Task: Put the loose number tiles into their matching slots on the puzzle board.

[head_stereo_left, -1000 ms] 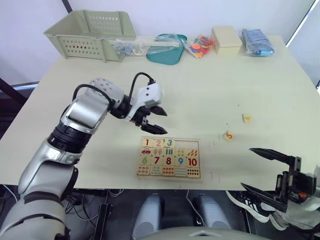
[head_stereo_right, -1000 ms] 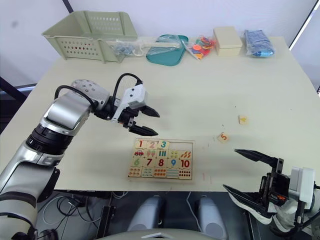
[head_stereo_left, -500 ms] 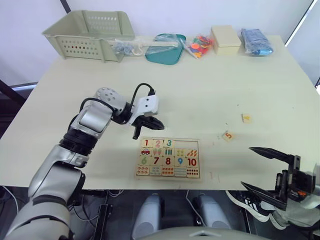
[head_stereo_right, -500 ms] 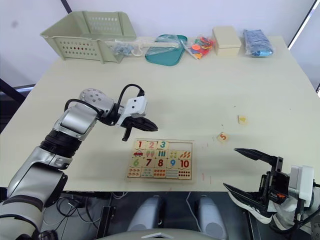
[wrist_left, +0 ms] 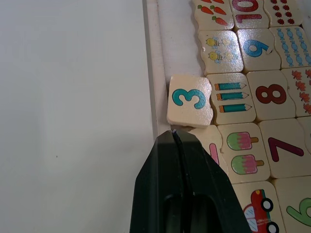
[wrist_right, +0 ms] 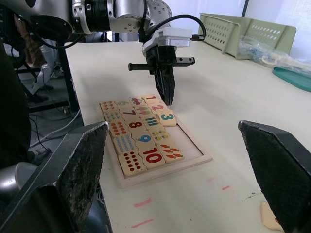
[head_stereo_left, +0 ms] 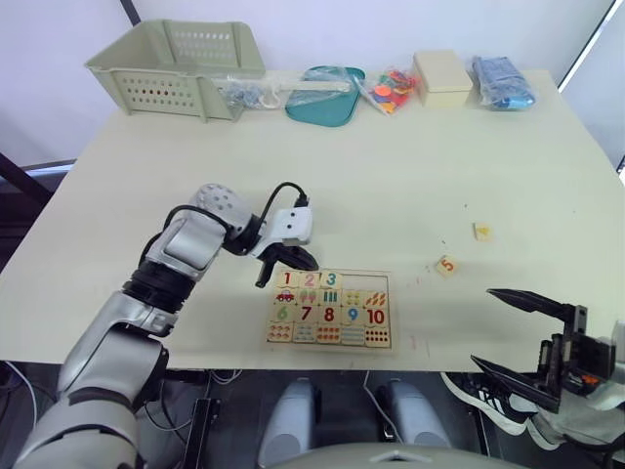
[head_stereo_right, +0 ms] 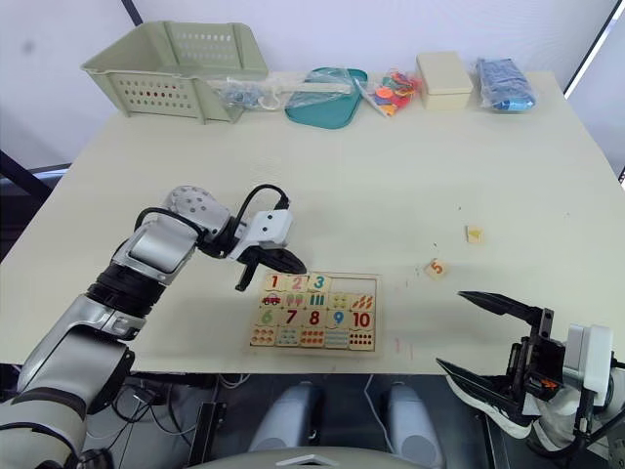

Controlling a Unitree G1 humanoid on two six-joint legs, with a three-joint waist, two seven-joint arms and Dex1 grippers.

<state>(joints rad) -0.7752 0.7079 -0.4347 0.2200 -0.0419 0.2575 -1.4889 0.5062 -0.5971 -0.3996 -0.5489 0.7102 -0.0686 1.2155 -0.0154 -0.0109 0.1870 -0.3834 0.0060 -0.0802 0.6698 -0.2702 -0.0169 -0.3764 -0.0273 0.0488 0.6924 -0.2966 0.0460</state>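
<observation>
Table (head_stereo_left: pixel 410 186) with puzzle board (head_stereo_left: pixel 330 337), basket (head_stereo_left: pixel 181 68)

A pale cream desk (head_stereo_left: pixel 391 186) stands before a plain white wall (head_stereo_left: pixel 391 24); along its far edge sit a green perforated basket (head_stereo_left: pixel 176 66), a teal tray (head_stereo_left: pixel 327 98), a bag of coloured pieces (head_stereo_left: pixel 391 90), a cream box (head_stereo_left: pixel 442 78) and a blue bundle (head_stereo_left: pixel 501 83); dark floor (head_stereo_left: pixel 20 215) shows at the left; cables (head_stereo_left: pixel 186 410) hang beneath the desk.

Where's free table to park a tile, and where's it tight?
Free: the wide bare stretch between the puzzle board and the back row, and the patch between the board and the 5 tile. Tight: the back edge, lined by the basket, teal tray and box, and around the left end effector at the board's rim.
</observation>
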